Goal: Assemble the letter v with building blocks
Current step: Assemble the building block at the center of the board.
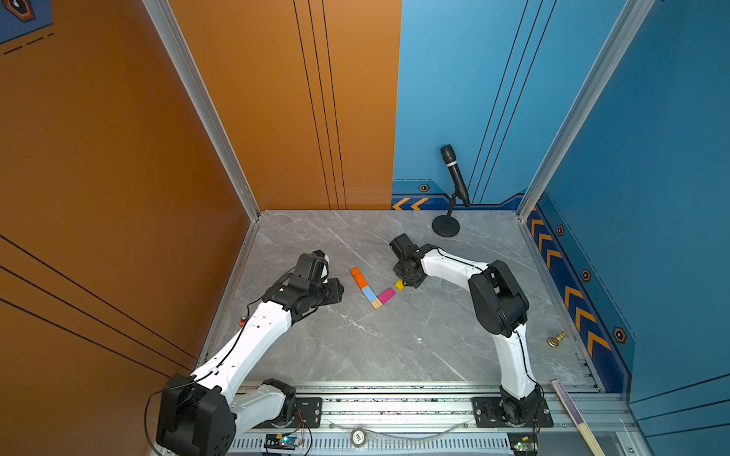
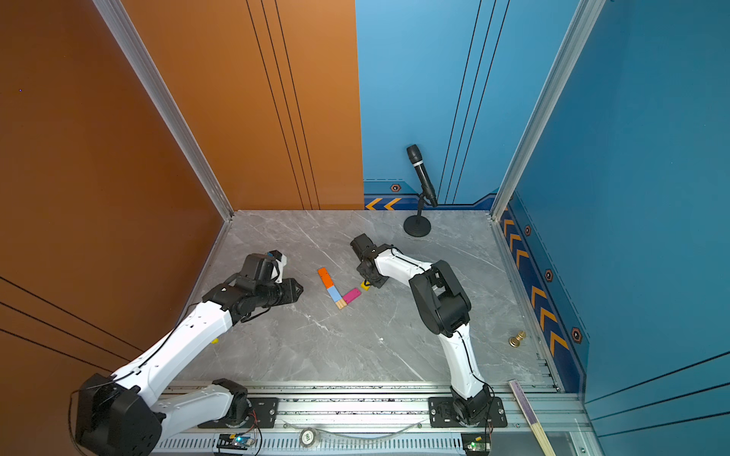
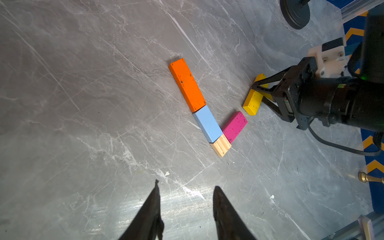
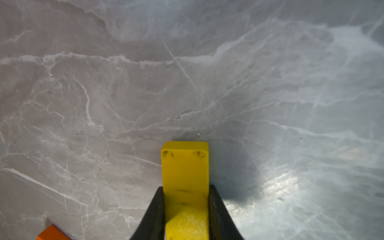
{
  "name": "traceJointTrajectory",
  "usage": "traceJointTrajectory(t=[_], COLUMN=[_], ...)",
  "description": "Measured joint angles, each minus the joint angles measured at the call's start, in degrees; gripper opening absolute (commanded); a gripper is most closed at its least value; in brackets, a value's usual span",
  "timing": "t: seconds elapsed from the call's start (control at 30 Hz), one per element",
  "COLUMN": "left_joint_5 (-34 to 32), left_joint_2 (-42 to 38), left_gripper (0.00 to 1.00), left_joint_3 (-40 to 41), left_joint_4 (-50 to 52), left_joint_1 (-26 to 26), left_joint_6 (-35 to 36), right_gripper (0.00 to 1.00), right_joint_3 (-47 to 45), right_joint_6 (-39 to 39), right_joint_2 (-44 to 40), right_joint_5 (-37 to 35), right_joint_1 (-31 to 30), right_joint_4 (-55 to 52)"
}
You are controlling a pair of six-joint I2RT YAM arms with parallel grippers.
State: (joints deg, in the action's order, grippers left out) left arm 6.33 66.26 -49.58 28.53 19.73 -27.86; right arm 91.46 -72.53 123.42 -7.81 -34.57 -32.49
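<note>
Yellow block (image 3: 254, 95) is clamped across its width in the right jaws, long axis running straight out ahead of them in the right wrist view. I cannot tell whether its underside rests on the worktop (image 1: 355, 347) or hangs just clear. Letter v (image 1: 376, 303) status: orange block (image 3: 187, 85), light blue block (image 3: 207, 124) and wood block (image 3: 221, 146) lie end to end, touching, in one straight limb. Magenta block (image 3: 234, 126) butts the wood block and starts the second limb. Key relation: the yellow block's near end lies just beyond the magenta block's free end, with a sliver of worktop between them, and its long axis is skewed a little off the magenta block's line. Judgement: last piece; needs a small turn and a short slide along that line to close the gap. Too firm a push would likely shunt the magenta and wood blocks. Right arm (image 1: 446, 264) is nearer and holds the piece. Left jaws stand part-open, empty, well apart on the orange side.
</note>
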Motion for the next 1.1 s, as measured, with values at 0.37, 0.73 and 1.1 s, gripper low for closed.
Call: traceJointTrajectory(t=[0.37, 0.73, 1.1], left_joint_5=[0.3, 0.6, 0.8], left_joint_2=[-0.3, -0.6, -2.0], left_gripper=[0.43, 0.43, 0.43], left_joint_3=[0.0, 0.0, 0.2], left_joint_4=[0.0, 0.2, 0.4], left_joint_1=[-0.3, -1.0, -1.5], left_joint_6=[0.0, 0.0, 0.4], right_gripper=[0.32, 0.48, 0.72], right_joint_3=[0.4, 0.9, 1.0], right_joint_6=[-1.5, -2.6, -2.7], right_joint_2=[0.2, 0.5, 0.4], right_joint_5=[0.0, 0.1, 0.1], right_joint_1=[-0.2, -0.3, -0.3], right_joint_4=[-0.1, 0.0, 1.6])
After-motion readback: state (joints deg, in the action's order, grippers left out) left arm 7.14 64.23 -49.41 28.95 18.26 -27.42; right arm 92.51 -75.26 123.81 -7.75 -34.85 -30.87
